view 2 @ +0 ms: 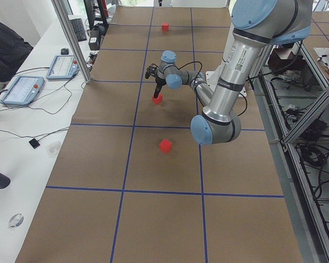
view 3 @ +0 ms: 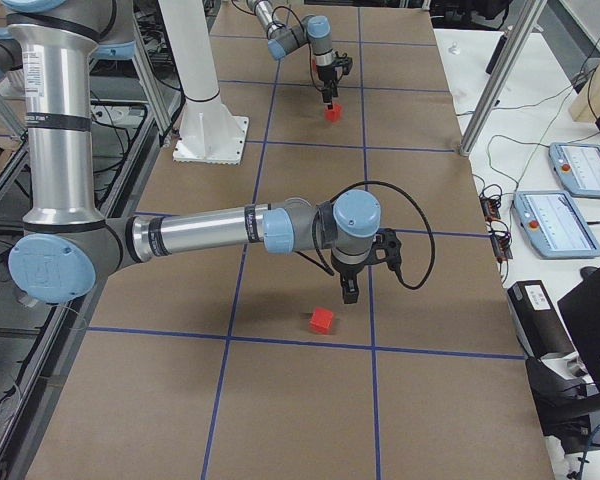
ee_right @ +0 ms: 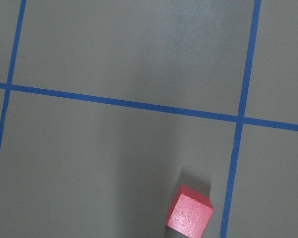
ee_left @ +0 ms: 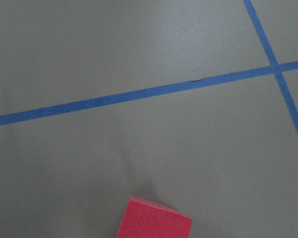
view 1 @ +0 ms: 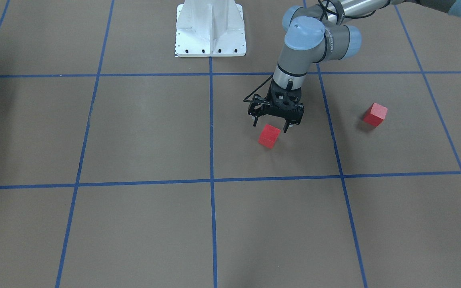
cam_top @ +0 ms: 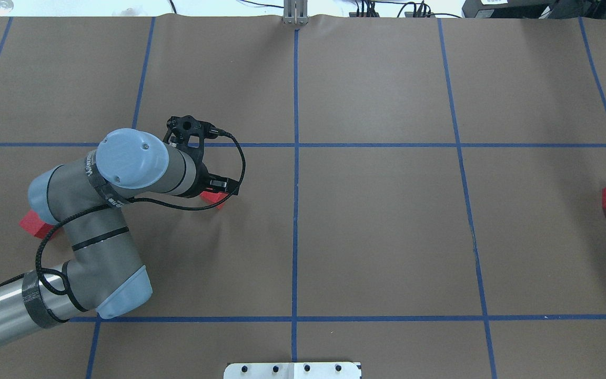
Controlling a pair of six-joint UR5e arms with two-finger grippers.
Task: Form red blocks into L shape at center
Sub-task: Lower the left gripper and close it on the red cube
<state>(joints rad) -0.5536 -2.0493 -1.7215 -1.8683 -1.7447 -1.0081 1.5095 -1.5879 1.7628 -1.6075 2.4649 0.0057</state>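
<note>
Three red blocks lie on the brown floor. One red block (view 1: 269, 136) lies just under my left gripper (view 1: 270, 125), which is open and straddles it from above without touching; the block also shows in the overhead view (cam_top: 213, 198) and the left wrist view (ee_left: 154, 221). A second block (view 1: 375, 114) lies farther out on my left, partly under the arm in the overhead view (cam_top: 33, 223). The third block (view 3: 322, 320) lies just beside my right gripper (view 3: 348, 292), which hangs above the floor; that gripper is open. The centre crossing (view 1: 211, 181) is bare.
The white robot base (view 1: 210, 32) stands at the table's robot side. Blue tape lines (cam_top: 296, 210) divide the floor. A side bench with tablets (view 2: 22, 90) and a metal post (view 2: 71, 38) border the far edge.
</note>
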